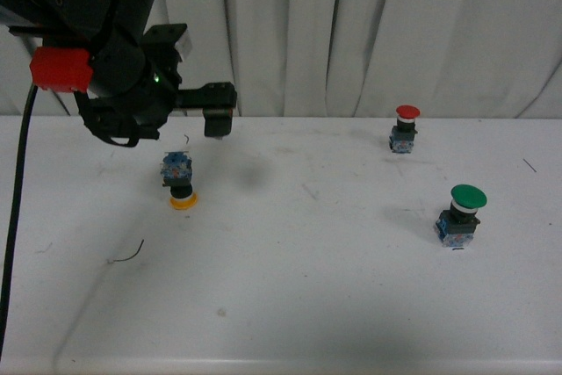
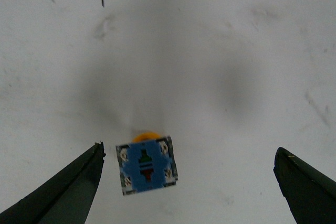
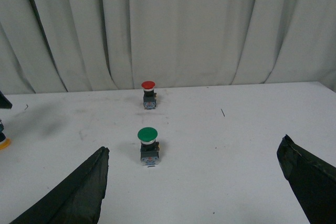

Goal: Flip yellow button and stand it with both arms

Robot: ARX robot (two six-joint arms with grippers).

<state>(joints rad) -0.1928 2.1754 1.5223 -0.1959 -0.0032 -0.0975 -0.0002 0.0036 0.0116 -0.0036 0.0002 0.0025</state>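
Note:
The yellow button (image 1: 179, 182) stands upside down on the white table (image 1: 307, 287), its yellow cap (image 1: 183, 201) on the surface and its blue-grey base on top. My left gripper (image 1: 200, 120) hovers open above and slightly behind it. In the left wrist view the button's blue base (image 2: 146, 165) lies between the fingers, close to one fingertip (image 2: 95, 156) and apart from it. My right gripper (image 3: 194, 148) is open with nothing between its fingers. It is out of the front view. The yellow button (image 3: 3, 142) just shows at the edge of the right wrist view.
A red-capped button (image 1: 405, 127) stands upright at the back right. A larger green-capped button (image 1: 461, 213) stands upright nearer on the right. A thin dark wire scrap (image 1: 129, 255) lies front left. A white curtain (image 1: 369, 32) hangs behind the table.

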